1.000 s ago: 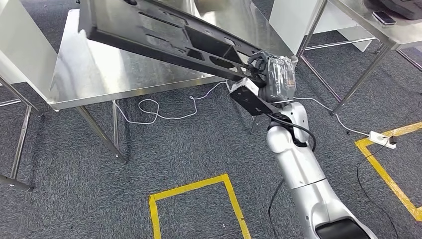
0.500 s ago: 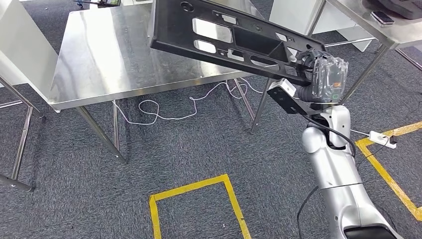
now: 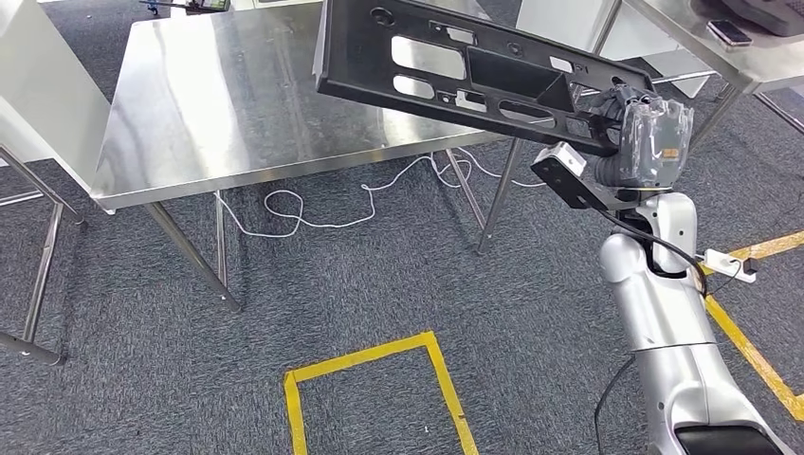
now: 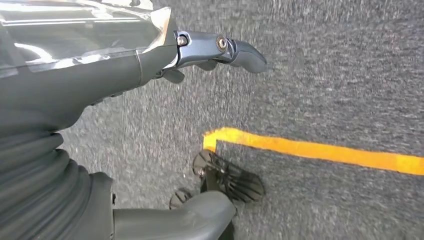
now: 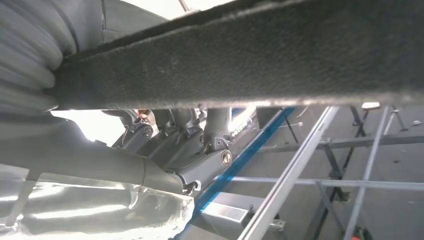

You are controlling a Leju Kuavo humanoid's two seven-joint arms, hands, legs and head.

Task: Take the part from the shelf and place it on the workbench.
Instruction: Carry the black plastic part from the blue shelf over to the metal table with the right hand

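In the head view, a long black plastic part (image 3: 474,66) with several cut-outs hangs tilted in the air above the right end of the steel workbench (image 3: 218,104). My right hand (image 3: 645,137), wrapped in clear film, grips the part's right end, out past the bench's right edge. The right wrist view shows the part's dark edge (image 5: 250,60) running across the picture, with my fingers (image 5: 200,150) curled against it. My left hand (image 4: 150,55) hangs over the grey carpet, its fingers apart and holding nothing.
A second steel table (image 3: 758,66) with a phone (image 3: 732,34) on it stands at the far right. A white cable (image 3: 313,213) lies under the workbench and a power strip (image 3: 728,263) lies by my right arm. Yellow tape (image 3: 379,365) marks the carpet.
My right arm has swung to the right, carrying the part with it. The part has moved from across the bench's middle to its right end and now faces the camera more flatly.
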